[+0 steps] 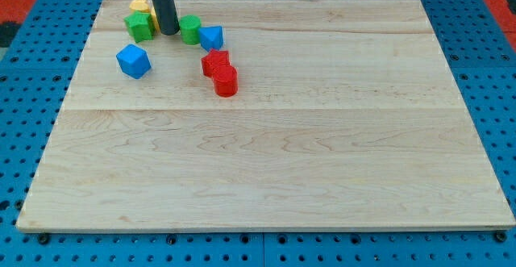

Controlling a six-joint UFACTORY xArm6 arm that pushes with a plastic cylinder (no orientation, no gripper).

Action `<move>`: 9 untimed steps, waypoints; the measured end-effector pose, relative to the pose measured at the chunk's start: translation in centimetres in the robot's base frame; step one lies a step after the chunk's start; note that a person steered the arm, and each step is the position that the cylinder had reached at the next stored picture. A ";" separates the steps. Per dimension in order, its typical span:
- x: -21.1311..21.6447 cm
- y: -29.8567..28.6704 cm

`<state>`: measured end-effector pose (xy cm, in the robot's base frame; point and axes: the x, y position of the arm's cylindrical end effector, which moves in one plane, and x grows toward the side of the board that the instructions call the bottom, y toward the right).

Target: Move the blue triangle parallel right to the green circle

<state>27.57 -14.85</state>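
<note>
My tip (pixel 168 32) rests on the pale wooden tabletop (pixel 322 154) near the view's top left, between the green star-shaped block (pixel 139 27) and the green circle block (pixel 189 29). There is no gripper, only the dark rod. The blue triangle block (pixel 212 36) sits just right of the green circle, apparently touching it

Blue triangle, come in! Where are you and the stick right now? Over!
My tip down between green star and green circle. Blue triangle touching the circle's right side. Nothing blocking; red blocks sit just below.
</note>
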 end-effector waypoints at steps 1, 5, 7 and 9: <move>1.5 0.8; 0.9 4.1; 0.8 2.5; 0.5 2.4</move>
<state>28.08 -12.46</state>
